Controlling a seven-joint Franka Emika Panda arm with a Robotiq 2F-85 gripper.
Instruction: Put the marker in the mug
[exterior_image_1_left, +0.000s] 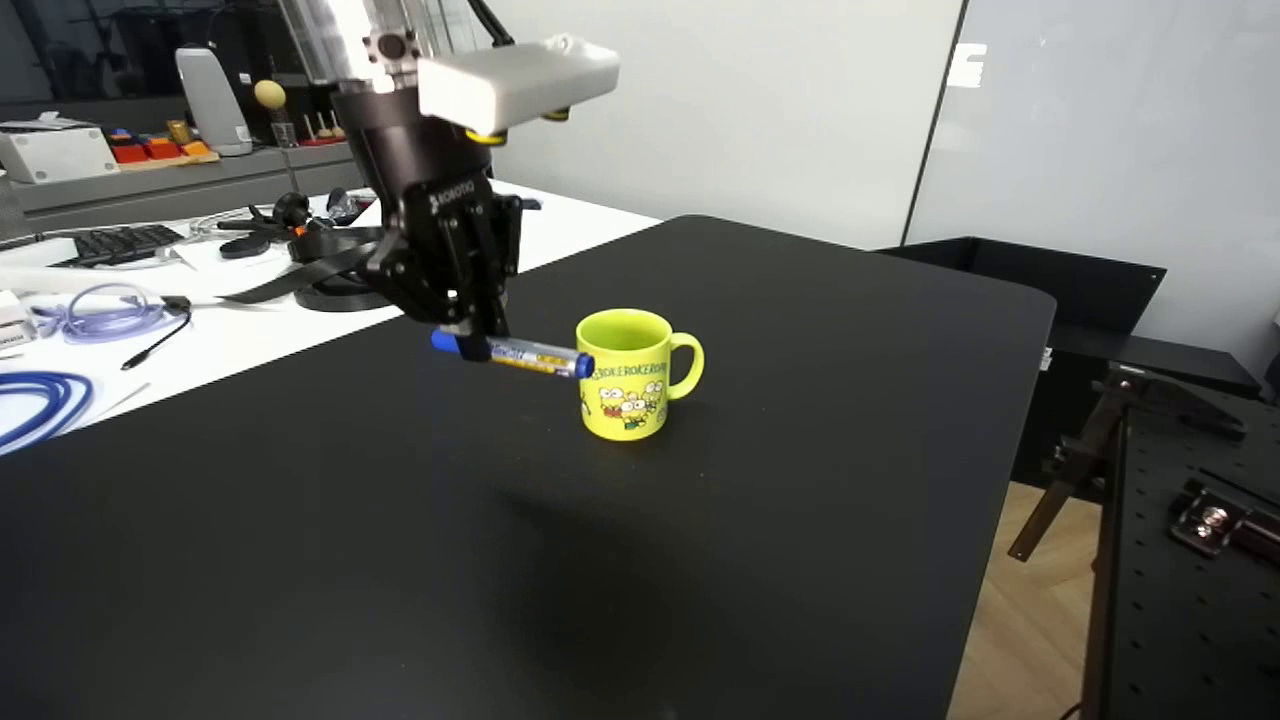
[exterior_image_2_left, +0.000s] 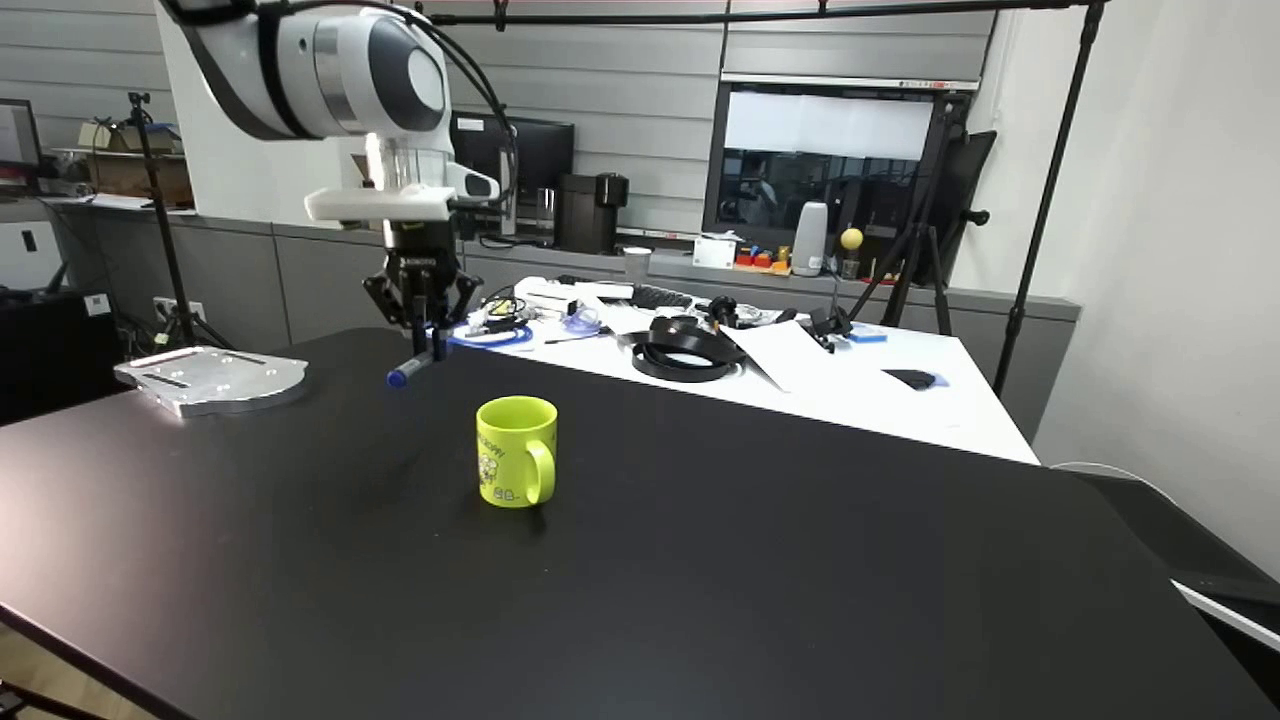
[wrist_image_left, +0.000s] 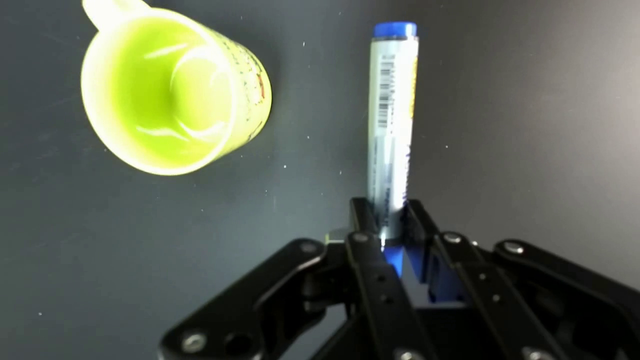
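Observation:
The marker has a whitish labelled barrel and blue ends. It shows in both exterior views (exterior_image_1_left: 540, 356) (exterior_image_2_left: 400, 376) and in the wrist view (wrist_image_left: 392, 120). My gripper (exterior_image_1_left: 480, 345) is shut on it near one blue end, which the fingers partly hide in the wrist view (wrist_image_left: 390, 215). The marker is held nearly level above the table, its longer part sticking out. The yellow mug (exterior_image_1_left: 625, 400) stands upright on the table, with its handle to the side and a printed design (exterior_image_2_left: 510, 465). In the wrist view the mug (wrist_image_left: 150, 100) is left of the marker, apart from it, its inside visible.
The black table (exterior_image_1_left: 850, 500) carries the mug. A silver metal plate (exterior_image_2_left: 220, 378) lies at the table's far left edge in an exterior view. A white side table (exterior_image_2_left: 880, 400) holds cables, a keyboard and black strap rolls (exterior_image_2_left: 680, 350).

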